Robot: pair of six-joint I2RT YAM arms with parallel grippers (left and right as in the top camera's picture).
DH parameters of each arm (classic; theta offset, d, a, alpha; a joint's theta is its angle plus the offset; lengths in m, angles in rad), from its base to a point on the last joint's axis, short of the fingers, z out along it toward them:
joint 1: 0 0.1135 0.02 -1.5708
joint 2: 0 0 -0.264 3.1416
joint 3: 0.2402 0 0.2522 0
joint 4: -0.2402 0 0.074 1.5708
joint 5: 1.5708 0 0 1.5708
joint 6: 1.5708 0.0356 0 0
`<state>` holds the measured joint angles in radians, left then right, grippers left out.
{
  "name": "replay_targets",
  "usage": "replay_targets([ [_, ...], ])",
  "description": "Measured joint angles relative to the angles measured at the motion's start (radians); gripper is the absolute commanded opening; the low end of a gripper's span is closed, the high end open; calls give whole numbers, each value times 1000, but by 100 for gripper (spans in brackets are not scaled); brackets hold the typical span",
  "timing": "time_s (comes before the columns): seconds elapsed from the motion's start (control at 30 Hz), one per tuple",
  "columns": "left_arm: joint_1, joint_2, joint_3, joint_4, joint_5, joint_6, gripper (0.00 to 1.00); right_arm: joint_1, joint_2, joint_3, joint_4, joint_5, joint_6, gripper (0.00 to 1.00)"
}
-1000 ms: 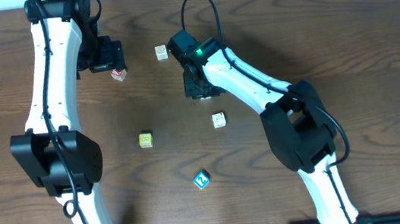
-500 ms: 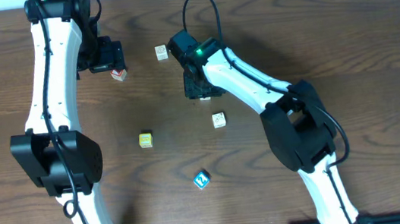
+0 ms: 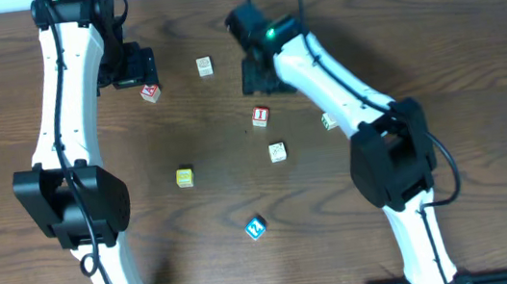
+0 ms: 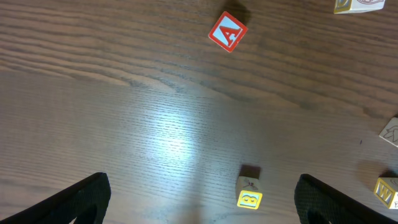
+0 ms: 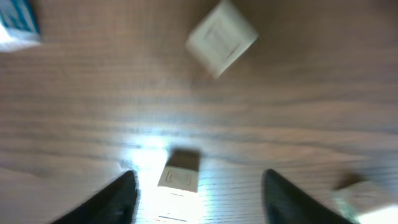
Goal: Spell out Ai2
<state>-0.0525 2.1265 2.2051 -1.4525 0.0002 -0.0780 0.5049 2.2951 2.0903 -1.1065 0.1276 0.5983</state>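
Observation:
The red-and-white "A" cube [image 3: 151,92] [image 4: 227,32] lies on the table just in front of my left gripper [image 3: 139,75] [image 4: 202,183], which is open and empty. The red-and-white "I" cube [image 3: 260,116] [image 5: 180,176] rests on the table near the middle. My right gripper [image 3: 261,79] [image 5: 199,177] hovers behind it with both fingers apart and clear of the cube. The blue "2" cube [image 3: 256,227] [image 5: 15,18] lies tilted nearer the front edge. The right wrist view is blurred.
A yellow cube [image 3: 185,177] lies left of centre. Cream cubes lie at the back [image 3: 205,66], below the "I" cube [image 3: 277,152] [image 5: 222,36] and beside the right arm [image 3: 327,120]. A yellow-faced cube [image 4: 249,194] sits between the left fingers' line of view.
My right gripper has opened and drawn back toward the far edge. The "I" cube it covered now lies free on the table. The left arm has not moved.

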Motion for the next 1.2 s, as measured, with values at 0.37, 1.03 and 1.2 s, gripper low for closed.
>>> replay_targets([
  [0.37,0,0,-6,121,0,20,95,-126,-125,173,-196,27,-64,99],
  [1.03,-6,3,-516,749,64,-892,95,-225,-351,199,-389,62,-80,99],
  [1.2,-10,10,-546,816,64,-1003,98,-225,-351,199,-395,67,-81,99],
])
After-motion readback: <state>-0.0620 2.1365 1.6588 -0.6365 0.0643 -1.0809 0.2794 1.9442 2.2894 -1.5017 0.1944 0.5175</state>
